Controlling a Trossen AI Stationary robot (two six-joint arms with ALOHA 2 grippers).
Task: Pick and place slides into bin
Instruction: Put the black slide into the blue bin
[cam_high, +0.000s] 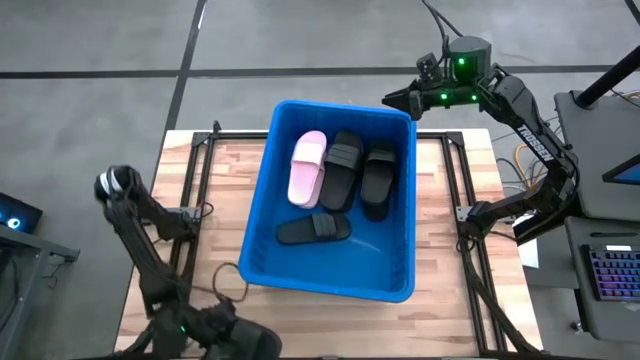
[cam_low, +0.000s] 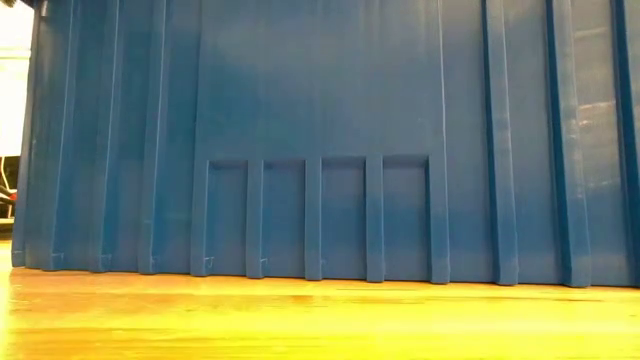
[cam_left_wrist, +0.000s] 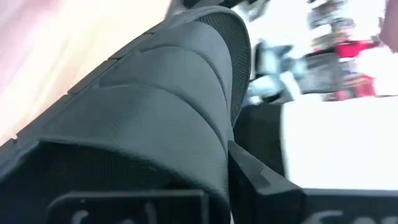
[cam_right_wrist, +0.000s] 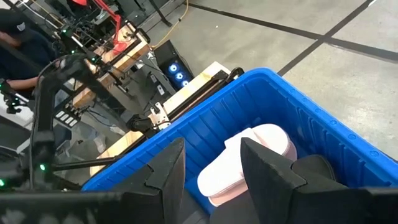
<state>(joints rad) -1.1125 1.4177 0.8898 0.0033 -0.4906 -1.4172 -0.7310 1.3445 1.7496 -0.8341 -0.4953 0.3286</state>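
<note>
The blue bin (cam_high: 262, 190) stands mid-table and fills the low view (cam_low: 320, 130). On its floor lie a pink slide (cam_high: 307, 168) and three black slides (cam_high: 342, 170) (cam_high: 379, 180) (cam_high: 314, 229). My left gripper (cam_high: 225, 335) is at the table's near edge, left of the bin, shut on another black slide (cam_left_wrist: 161, 112), whose ribbed strap fills the left wrist view. My right gripper (cam_right_wrist: 211, 180) hangs open above the bin's far right corner (cam_high: 398, 98), with nothing between its fingers; the pink slide (cam_right_wrist: 249, 155) shows below it. My left gripper is shut on the black slide, which reaches right up to the wrist camera with its ribbed strap (cam_left_wrist: 186, 74) uppermost. The slide itself hides the place of contact, so the part held cannot be told. It seems lifted off the table at the near edge (cam_high: 255, 345).
Wooden tabletop (cam_high: 225, 200) shows on both sides of the bin and in front of it (cam_low: 320, 320). Black frame rails (cam_high: 200, 190) run along the table's left and right. A keyboard and desk (cam_high: 610, 270) stand beyond the right edge.
</note>
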